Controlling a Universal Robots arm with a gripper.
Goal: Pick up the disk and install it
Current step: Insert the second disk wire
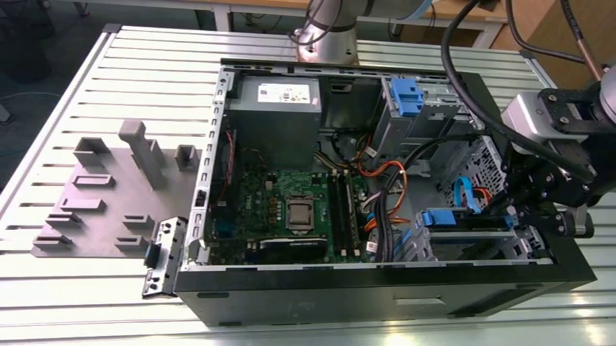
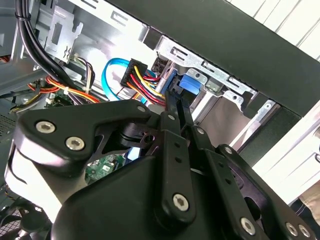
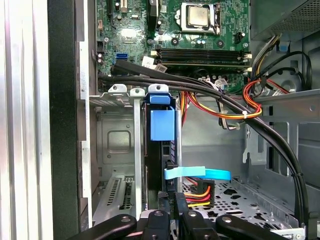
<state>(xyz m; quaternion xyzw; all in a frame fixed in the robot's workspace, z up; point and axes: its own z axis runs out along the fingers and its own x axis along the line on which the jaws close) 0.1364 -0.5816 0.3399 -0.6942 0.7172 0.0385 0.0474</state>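
The fingers (image 3: 167,212) sit nearly closed, at the end of the disk (image 3: 157,150) in its bay; seating it well likely needs a straight, square push.

1 open computer case (image 1: 385,288), 1 motherboard (image 1: 288,209), 1 power supply (image 1: 276,108), 1 grey fixture (image 1: 106,194)

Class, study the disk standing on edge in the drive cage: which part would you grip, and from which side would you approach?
Grip the disk across its two broad faces at the exposed narrow edge, near the blue carrier tab. It stands on edge between the metal cage walls, so probably only that open edge is reachable. Come straight in from the case's open side, along the slot, where the tool sits now.
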